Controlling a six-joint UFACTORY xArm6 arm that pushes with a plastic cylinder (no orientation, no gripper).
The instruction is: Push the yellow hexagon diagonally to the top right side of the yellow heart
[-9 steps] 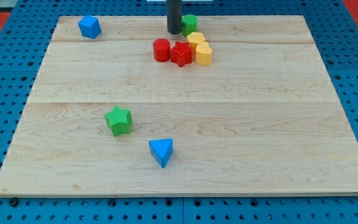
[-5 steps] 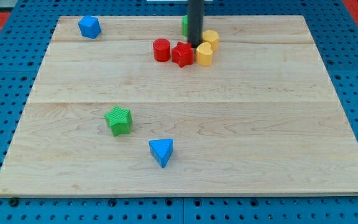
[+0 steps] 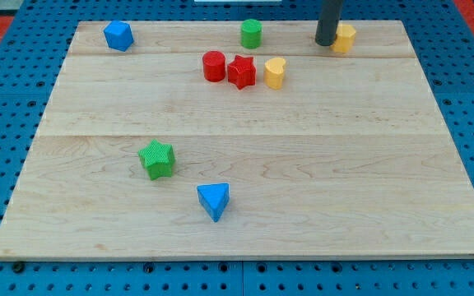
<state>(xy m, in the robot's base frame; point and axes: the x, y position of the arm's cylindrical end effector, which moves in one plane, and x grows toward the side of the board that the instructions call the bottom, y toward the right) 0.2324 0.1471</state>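
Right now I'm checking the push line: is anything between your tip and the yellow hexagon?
Nothing visible. My tip sits right against the yellow hexagon, on its left in the view. The hexagon already lies up and to the right of the yellow heart.

Right of the yellow heart (image 3: 275,72) the counter (image 3: 369,148) lies open, up to the yellow hexagon (image 3: 345,37) near the top edge. On the heart's left, the red star (image 3: 241,71) and red cylinder (image 3: 214,66) crowd the way.

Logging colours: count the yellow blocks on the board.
2. The yellow heart sits right of the red star; the yellow hexagon lies near the top edge, just right of my tip.
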